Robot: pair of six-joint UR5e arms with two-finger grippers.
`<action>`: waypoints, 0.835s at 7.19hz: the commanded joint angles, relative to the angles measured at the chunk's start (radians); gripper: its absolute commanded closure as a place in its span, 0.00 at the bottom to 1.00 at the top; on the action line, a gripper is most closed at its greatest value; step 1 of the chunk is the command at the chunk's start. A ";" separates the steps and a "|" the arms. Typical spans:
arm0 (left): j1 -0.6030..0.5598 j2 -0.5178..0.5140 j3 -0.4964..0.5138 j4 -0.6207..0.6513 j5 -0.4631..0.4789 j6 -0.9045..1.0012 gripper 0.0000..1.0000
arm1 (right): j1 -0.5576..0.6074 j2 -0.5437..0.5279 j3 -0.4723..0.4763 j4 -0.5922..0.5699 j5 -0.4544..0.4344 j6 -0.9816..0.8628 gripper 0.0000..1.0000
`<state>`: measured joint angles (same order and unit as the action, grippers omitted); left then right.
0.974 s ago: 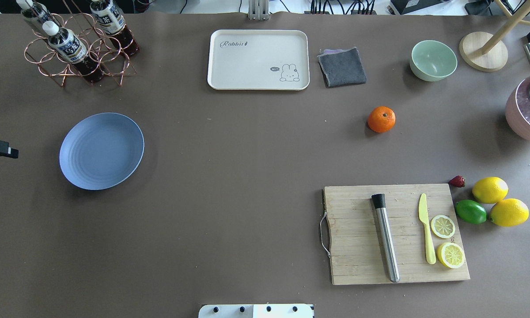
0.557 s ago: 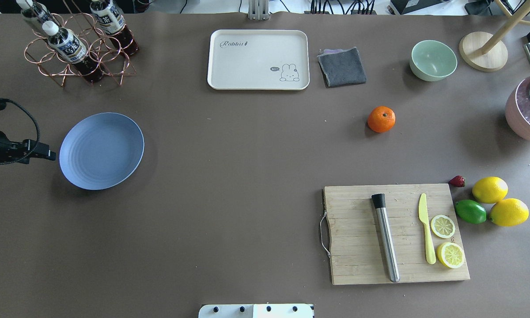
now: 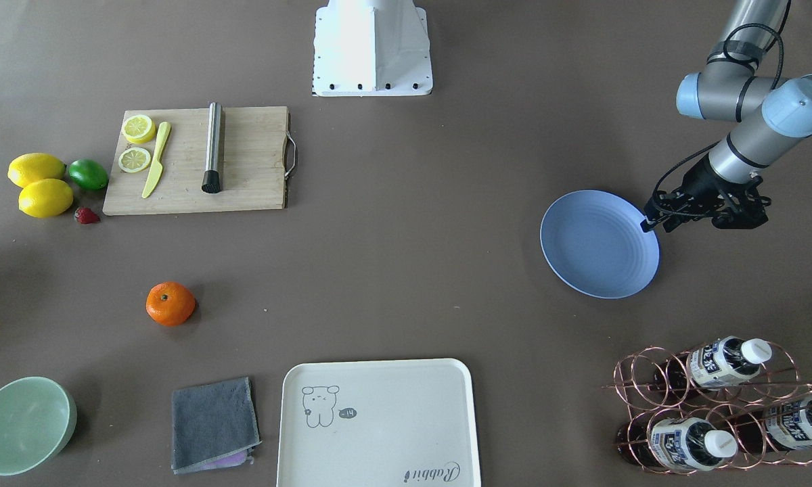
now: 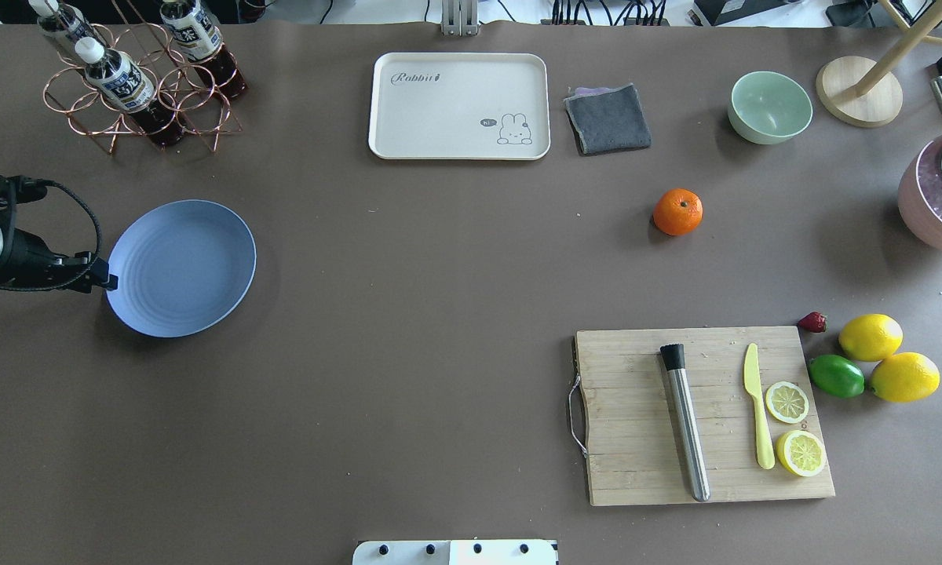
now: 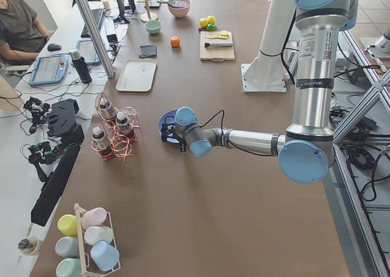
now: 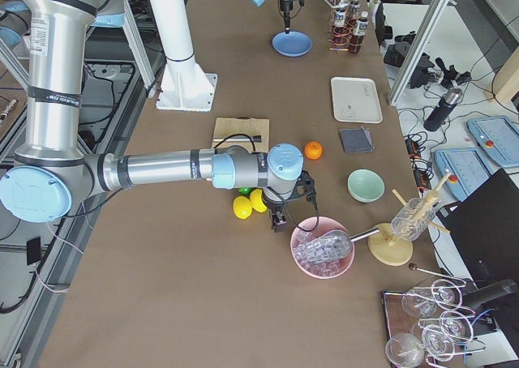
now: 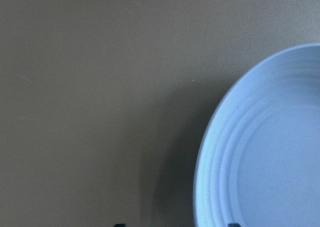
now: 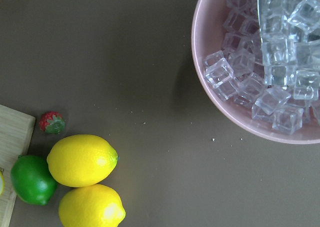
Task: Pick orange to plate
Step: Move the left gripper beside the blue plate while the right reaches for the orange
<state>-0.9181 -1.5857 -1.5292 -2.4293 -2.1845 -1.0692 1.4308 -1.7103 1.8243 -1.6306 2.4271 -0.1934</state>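
The orange [image 4: 677,212] sits alone on the brown table right of centre, below the grey cloth; it also shows in the front view as the orange [image 3: 170,304]. The periwinkle plate [image 4: 180,268] lies at the left with nothing on it. My left gripper [image 4: 104,280] hovers at the plate's left rim [image 7: 210,152], far from the orange, and its two fingertips stand apart at the bottom of the left wrist view, so it is open and holds nothing. The right gripper [image 6: 280,220] shows only in the right side view, between lemons and ice bowl; it is wide open.
A cutting board [image 4: 706,416] carries a muddler, a yellow knife and lemon slices. Two lemons [image 4: 871,337], a lime [image 4: 836,376] and a strawberry lie beside it. At the back stand a cream tray [image 4: 459,106], grey cloth [image 4: 608,118], green bowl [image 4: 769,107] and bottle rack [image 4: 137,82]. A pink ice bowl [image 8: 240,112] is far right.
My left arm has come in from the table's left edge and moved right, up to the plate's left rim. The orange and the plate have not moved.
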 commanded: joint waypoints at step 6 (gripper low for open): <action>0.011 -0.026 -0.083 -0.001 -0.003 -0.229 1.00 | -0.030 0.091 0.013 0.003 0.050 0.185 0.01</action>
<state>-0.9067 -1.6042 -1.5795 -2.4365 -2.1860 -1.2490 1.4191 -1.6787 1.8318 -1.6293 2.4674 -0.1114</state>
